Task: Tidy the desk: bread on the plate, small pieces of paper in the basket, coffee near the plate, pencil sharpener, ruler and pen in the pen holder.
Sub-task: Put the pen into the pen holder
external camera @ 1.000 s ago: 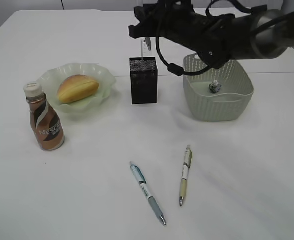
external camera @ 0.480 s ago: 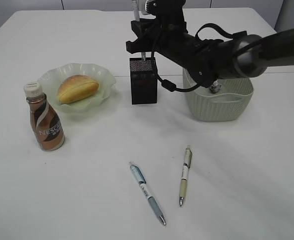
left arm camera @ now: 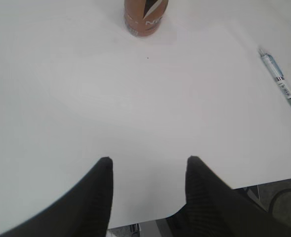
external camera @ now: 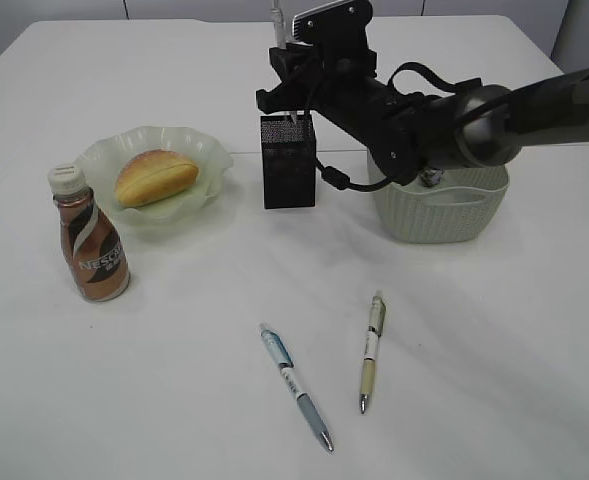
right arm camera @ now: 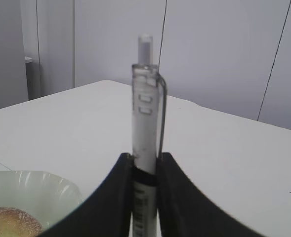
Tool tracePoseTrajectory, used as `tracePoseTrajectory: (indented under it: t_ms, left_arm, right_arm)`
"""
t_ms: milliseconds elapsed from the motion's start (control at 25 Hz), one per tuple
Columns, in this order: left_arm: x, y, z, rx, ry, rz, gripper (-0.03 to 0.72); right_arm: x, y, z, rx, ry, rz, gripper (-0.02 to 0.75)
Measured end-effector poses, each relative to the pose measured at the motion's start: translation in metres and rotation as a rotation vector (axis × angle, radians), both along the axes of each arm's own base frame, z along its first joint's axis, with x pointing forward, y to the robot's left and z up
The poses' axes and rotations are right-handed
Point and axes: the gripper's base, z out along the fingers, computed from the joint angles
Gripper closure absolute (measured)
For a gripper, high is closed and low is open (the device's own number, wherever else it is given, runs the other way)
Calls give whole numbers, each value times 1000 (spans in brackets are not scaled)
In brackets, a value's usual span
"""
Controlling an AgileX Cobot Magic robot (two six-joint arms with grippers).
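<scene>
A white pen [right arm camera: 146, 128] stands upright, pinched between the right fingers [right arm camera: 120, 197] directly above the black mesh pen holder [external camera: 288, 162]. Bread [external camera: 155, 177] lies on the green plate [external camera: 206, 150]; a paper wad [external camera: 432, 178] sits in the basket [external camera: 439, 215]. The coffee [external camera: 90, 236] stands near the plate. Two pens [external camera: 295, 385] lie on the counter [external camera: 494, 330]. The left fingers [left arm camera: 103, 192] are half open, empty.

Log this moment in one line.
right tool: gripping white pen upright over pen holder | left tool: open, empty | two pens on desk
</scene>
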Motion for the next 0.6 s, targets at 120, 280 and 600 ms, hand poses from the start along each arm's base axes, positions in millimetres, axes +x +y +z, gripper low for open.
tracePoseTrajectory:
  t_ms: [120, 280, 600]
  left_arm:
    - [0, 0, 0, -1, 0, 0, 338]
    - [0, 0, 0, -2, 0, 0, 338]
    - [0, 0, 0, -5, 1, -1, 338]
  right_arm:
    - [1, -1, 0, -2, -6, -14, 598]
    - [1, -2, 2, 21, -17, -29, 598]
    - [2, -5, 3, 57, -5, -56, 597]
